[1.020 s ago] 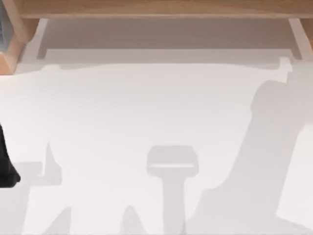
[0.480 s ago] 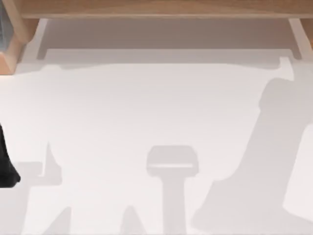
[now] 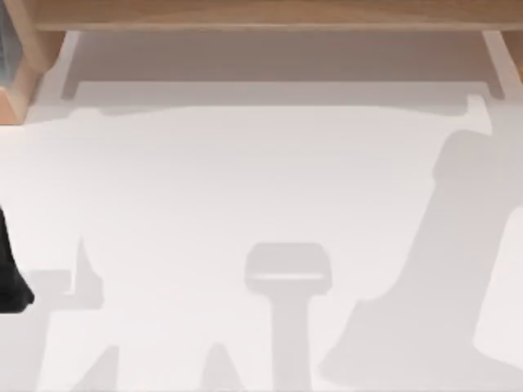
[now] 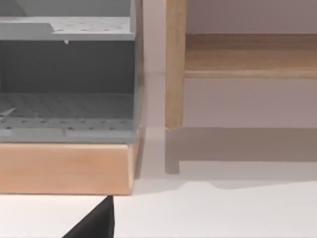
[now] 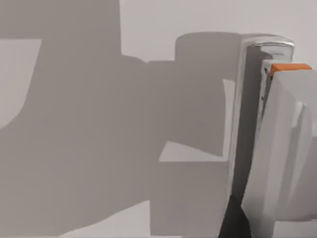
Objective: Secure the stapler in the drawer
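Note:
The light wood furniture (image 3: 270, 15) stands at the far edge of the top view, its shadow on the white table. In the right wrist view the stapler (image 5: 282, 148) is a long white-grey body with an orange tip, lying over the white table. A dark part of my right gripper (image 5: 234, 223) sits right beside it. Whether it touches the stapler I cannot tell. My left arm (image 3: 8, 278) is parked at the table's left edge, and a dark part of the left gripper (image 4: 94, 223) faces the cabinet.
A grey shelved cabinet (image 4: 67, 84) on a wooden base (image 4: 64, 168) stands at the far left, next to the wooden furniture's post (image 4: 175, 64). Arm shadows fall across the white table (image 3: 245, 180).
The large arm shadow at the table's right side has shifted to the right since one second ago. The left arm has stayed still.

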{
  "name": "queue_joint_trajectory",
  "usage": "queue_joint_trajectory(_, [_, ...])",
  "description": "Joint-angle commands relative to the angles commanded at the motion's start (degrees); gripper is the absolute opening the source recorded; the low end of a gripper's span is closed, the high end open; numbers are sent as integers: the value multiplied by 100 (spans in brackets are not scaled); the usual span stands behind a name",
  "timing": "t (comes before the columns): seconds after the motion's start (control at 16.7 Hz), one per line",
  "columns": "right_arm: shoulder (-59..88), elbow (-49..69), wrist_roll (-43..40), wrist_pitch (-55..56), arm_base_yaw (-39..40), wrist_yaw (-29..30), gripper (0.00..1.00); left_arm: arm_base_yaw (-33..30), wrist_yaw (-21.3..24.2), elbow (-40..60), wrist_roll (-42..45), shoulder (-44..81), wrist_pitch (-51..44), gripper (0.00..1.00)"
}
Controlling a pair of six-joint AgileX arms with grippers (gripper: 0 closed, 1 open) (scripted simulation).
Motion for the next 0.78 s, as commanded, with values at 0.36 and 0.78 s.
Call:
queue_joint_trajectory(0.36, [0, 0, 0, 0, 0, 0, 90, 0, 0, 0, 0, 0, 0, 100])
queue_joint_trajectory(0.78, [0, 0, 0, 0, 0, 0, 100, 0, 0, 0, 0, 0, 0, 100])
